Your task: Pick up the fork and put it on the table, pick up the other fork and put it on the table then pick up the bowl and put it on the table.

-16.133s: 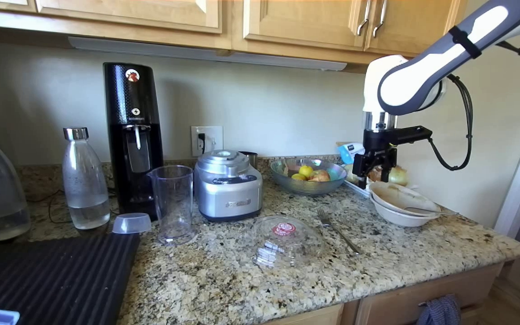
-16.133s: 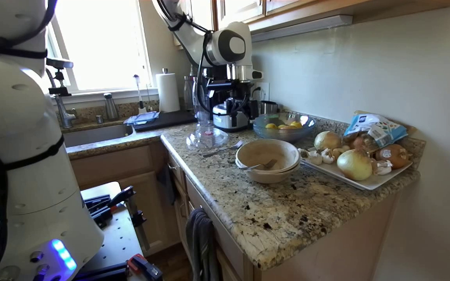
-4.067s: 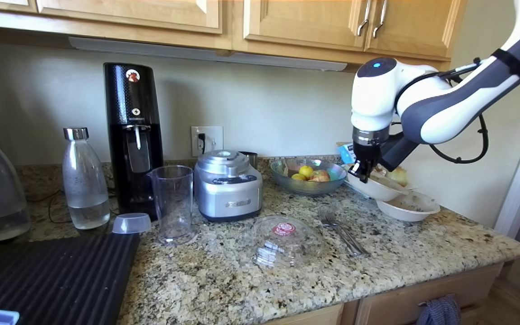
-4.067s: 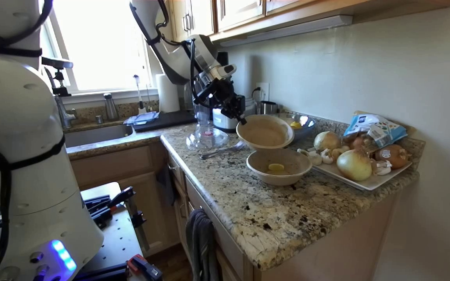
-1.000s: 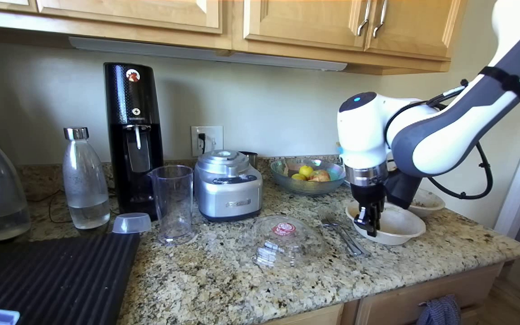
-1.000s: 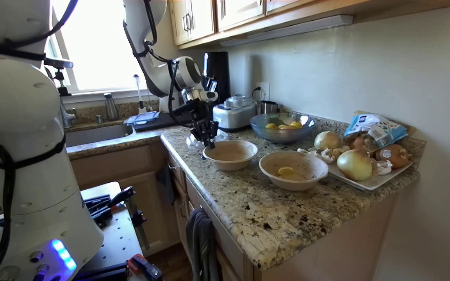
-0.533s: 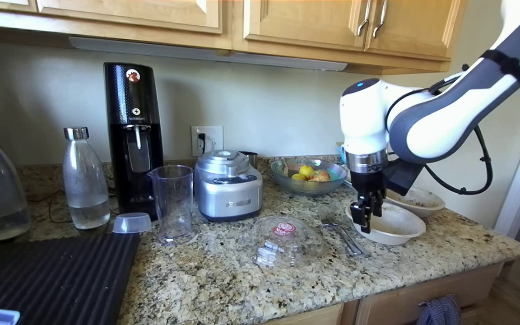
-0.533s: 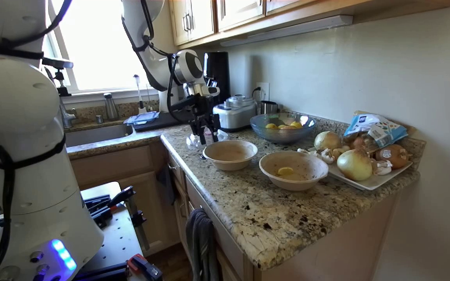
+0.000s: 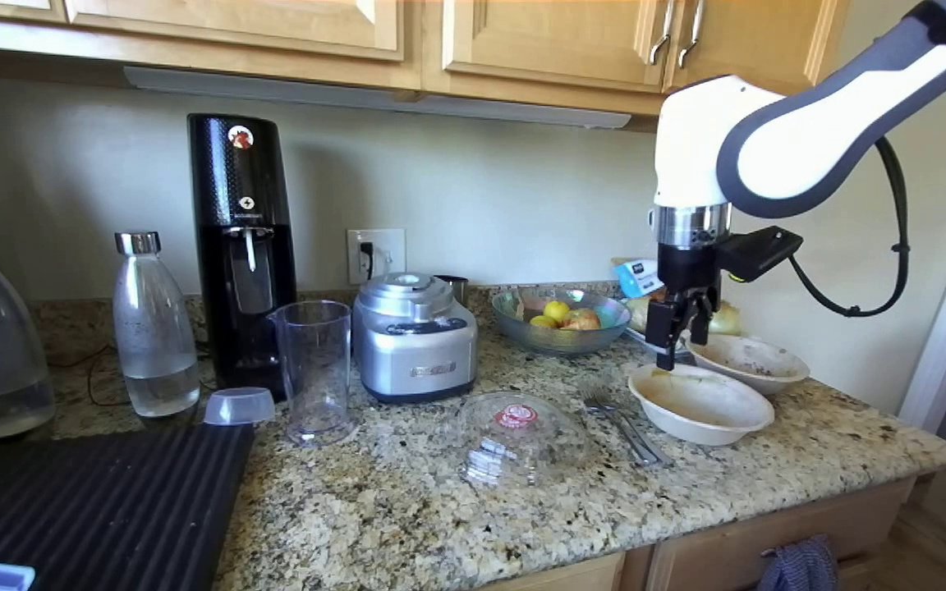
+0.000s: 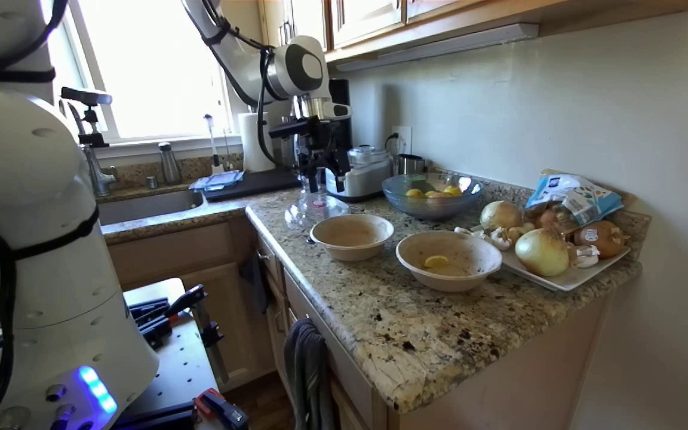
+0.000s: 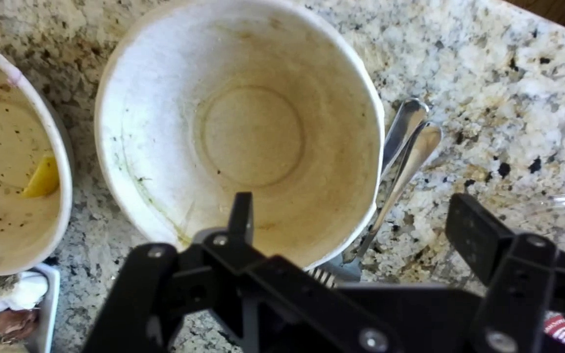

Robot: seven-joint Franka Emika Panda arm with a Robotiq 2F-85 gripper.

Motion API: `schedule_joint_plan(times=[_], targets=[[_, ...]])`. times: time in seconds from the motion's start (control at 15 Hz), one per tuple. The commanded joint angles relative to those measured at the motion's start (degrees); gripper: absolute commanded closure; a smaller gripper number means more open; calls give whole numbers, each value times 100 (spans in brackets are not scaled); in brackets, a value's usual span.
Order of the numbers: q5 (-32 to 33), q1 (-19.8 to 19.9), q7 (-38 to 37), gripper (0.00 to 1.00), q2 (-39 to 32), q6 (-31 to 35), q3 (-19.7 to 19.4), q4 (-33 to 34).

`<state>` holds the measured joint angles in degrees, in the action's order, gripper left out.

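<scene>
Shown with gripper (image 11: 354, 218) spread wide, clasping nothing. Hanging clear of two forks (image 11: 416, 156), above the rim of the white bowl (image 11: 252, 135) nearer the front edge of the countertop (image 9: 407, 513).

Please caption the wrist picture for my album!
Open end effector over the countertop, a stained bowl beside two forks.

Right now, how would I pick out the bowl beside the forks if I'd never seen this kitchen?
On the speckled granite countertop, find the two forks lying together. Right beside them stands a wide, off-white bowl. Its look-alike neighbour, farther from the forks, holds a yellow lemon wedge; this one holds none.
</scene>
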<state>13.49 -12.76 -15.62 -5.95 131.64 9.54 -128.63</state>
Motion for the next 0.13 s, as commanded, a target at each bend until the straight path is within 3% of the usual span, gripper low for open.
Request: schedule_joint_plan(times=[0.0,0.07], targets=[[-36,42,35,0,47,-9,1,-20],[-53,55,49,0,72,-9,-4,-43]])
